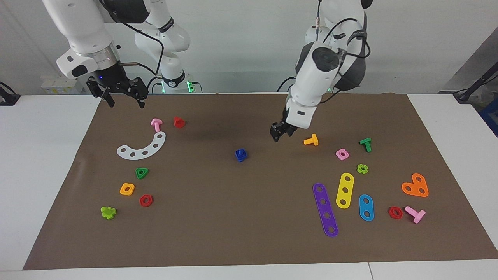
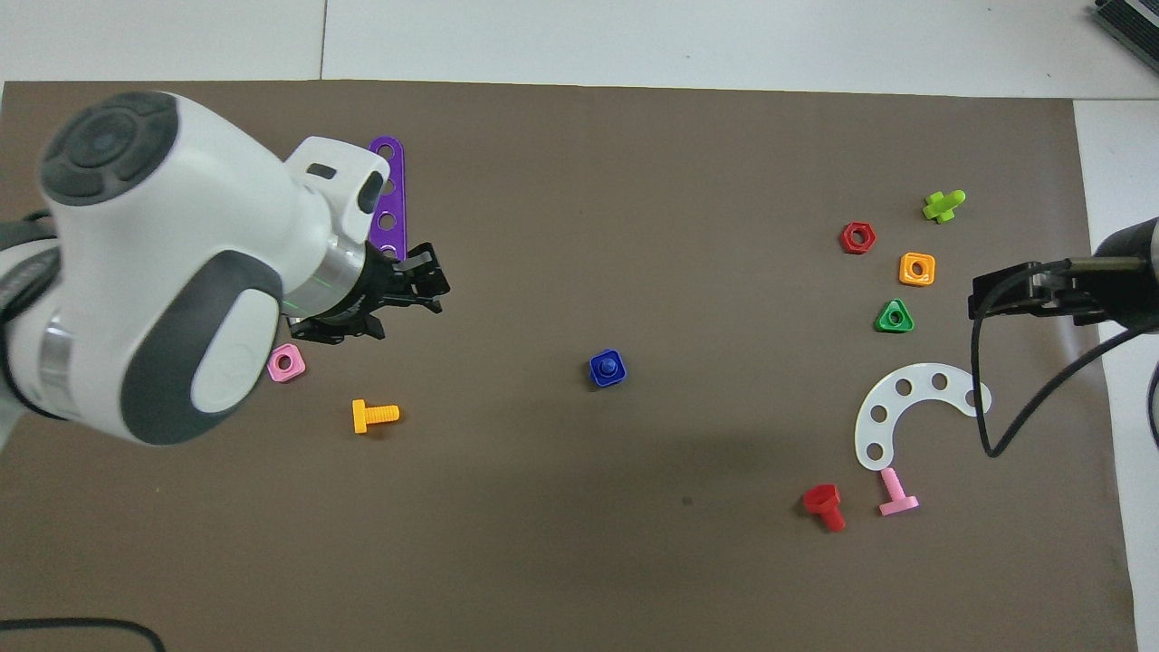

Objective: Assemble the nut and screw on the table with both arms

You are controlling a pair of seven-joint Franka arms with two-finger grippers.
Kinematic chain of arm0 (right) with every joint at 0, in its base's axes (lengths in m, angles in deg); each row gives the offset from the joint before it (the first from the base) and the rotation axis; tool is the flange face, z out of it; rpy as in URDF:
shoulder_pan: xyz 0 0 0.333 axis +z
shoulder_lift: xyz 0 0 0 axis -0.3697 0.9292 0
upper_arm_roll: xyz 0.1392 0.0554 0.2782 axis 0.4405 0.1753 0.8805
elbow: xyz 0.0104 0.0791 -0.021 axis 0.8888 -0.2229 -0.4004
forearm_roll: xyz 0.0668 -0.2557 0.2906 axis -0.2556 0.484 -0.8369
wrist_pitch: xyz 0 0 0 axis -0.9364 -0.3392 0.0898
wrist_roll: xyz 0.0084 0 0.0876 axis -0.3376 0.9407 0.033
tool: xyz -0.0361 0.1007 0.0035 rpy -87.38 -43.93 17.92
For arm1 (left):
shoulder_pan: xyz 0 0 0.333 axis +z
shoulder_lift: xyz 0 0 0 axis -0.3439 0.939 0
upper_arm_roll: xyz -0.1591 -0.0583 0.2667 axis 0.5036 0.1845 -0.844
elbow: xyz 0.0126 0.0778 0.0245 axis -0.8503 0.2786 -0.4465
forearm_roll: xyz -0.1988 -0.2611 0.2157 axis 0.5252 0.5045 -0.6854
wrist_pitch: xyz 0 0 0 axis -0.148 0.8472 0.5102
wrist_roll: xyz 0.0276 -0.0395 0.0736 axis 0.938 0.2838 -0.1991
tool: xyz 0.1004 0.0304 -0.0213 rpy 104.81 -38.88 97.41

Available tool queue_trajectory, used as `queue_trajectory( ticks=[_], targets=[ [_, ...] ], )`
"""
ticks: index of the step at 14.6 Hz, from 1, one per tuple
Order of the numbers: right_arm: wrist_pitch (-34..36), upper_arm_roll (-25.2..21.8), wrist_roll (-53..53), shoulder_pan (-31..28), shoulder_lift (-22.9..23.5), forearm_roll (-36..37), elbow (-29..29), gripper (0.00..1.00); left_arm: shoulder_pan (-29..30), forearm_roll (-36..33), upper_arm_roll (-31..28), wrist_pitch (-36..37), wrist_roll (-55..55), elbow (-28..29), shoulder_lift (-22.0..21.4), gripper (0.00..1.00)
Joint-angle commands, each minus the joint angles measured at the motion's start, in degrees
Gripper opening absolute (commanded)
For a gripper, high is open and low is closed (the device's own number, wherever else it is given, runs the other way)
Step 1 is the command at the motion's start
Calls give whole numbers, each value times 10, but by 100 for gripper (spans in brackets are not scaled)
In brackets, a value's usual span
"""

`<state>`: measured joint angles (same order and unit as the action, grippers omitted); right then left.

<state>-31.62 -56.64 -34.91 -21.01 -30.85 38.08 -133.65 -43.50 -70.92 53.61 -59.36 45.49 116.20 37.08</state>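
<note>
The blue nut (image 1: 241,156) and the blue screw (image 1: 241,151) sit joined as one piece in the middle of the brown mat (image 1: 249,217). In the overhead view the screw's tip (image 2: 608,366) shows in the hole of the square nut (image 2: 598,376). My left gripper (image 1: 281,133) is open and empty. It hangs high over the mat beside the blue piece, toward the left arm's end, apart from it. It also shows in the overhead view (image 2: 433,282). My right gripper (image 1: 125,100) is open and empty, raised over the mat's edge at the robots' side.
A yellow-orange bolt (image 1: 311,140), pink square nut (image 1: 342,154), green bolt (image 1: 366,144) and several coloured strips (image 1: 326,210) lie toward the left arm's end. A white curved strip (image 1: 142,149), pink bolt (image 1: 156,124), red bolt (image 1: 179,122) and several nuts (image 1: 127,189) lie toward the right arm's end.
</note>
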Motion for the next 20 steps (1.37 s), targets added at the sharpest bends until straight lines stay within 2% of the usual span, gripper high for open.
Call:
queue_trajectory(
  ticks=[1,3,6,8,9,10,13,17,20],
  targets=[
    [4,1,-15,-2,-11,-6,-10,100,72,1,5,85,145,25,-56,66],
    [4,1,-15,-2,-11,-6,-10,100,130,-3,4,139,262,26,-77,66],
    [4,1,-15,-2,-10,-6,-10,100,150,-112,5,144,310,42,-104,69],
    [4,1,-15,-2,-11,-6,-10,100,153,-147,4,116,313,35,-104,81],
    [4,1,-15,-2,-11,-6,-10,100,163,-147,4,82,320,35,-104,95],
    [4,1,-15,-2,-11,-6,-10,100,169,-146,4,52,338,34,-103,100],
    [4,1,-14,-2,-11,-6,-10,100,176,-131,3,30,347,15,-94,100],
    [4,1,-14,-2,-11,-6,-10,100,198,-76,3,38,343,-6,-83,100],
    [4,0,-15,-2,-11,-6,-10,100,199,-79,5,43,343,-9,-82,100]
  ],
)
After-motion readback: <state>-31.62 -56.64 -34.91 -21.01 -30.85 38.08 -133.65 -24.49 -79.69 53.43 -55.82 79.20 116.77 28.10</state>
